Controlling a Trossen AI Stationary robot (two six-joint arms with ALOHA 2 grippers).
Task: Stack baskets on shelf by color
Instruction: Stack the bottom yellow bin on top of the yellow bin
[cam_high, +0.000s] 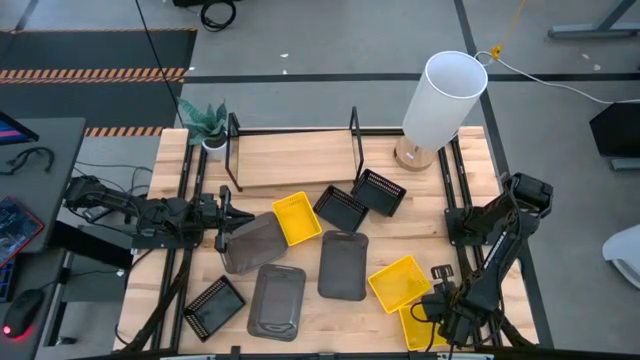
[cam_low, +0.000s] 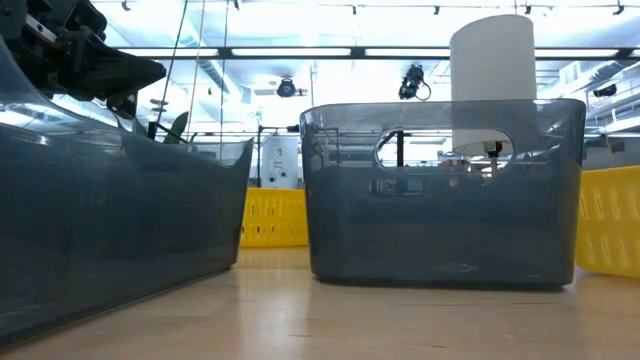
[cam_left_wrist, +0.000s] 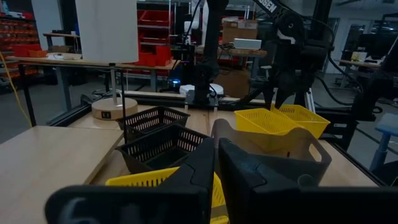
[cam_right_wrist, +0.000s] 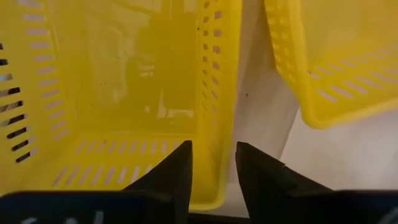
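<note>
A: From above, where is the left gripper (cam_high: 228, 222)?
B: At about nine o'clock on the surface (cam_high: 300, 205), closed on nothing, above a grey basket (cam_high: 252, 242). Just beside that basket, toward the centre, lies a yellow basket (cam_high: 296, 218). The shelf (cam_high: 292, 160) stands at twelve o'clock with nothing on its board.

A: And the right gripper (cam_high: 443, 298)?
B: Near five o'clock, over the corner yellow basket (cam_high: 422, 327), next to another yellow basket (cam_high: 399, 283).

A: What else lies around?
B: Two black mesh baskets (cam_high: 360, 200) at the centre, toward one o'clock, two more grey baskets (cam_high: 343, 265) at six, and a mesh one (cam_high: 214, 306) at seven.

A: The low view?
B: A grey basket (cam_low: 110, 220) sits flat at nine o'clock; another grey one (cam_low: 443, 190) sits flat at the centre.

A: The left wrist view?
B: The left gripper (cam_left_wrist: 216, 162) is shut on nothing, in front of the grey basket's wall (cam_left_wrist: 273, 140); mesh baskets (cam_left_wrist: 158, 146) and yellow ones (cam_left_wrist: 273, 121) lie beyond it.

A: The right wrist view?
B: The right gripper (cam_right_wrist: 213, 163) straddles the wall of the yellow basket (cam_right_wrist: 124, 93), fingers (cam_right_wrist: 177, 168) apart, one inside, one outside. I cannot tell whether they press it.
</note>
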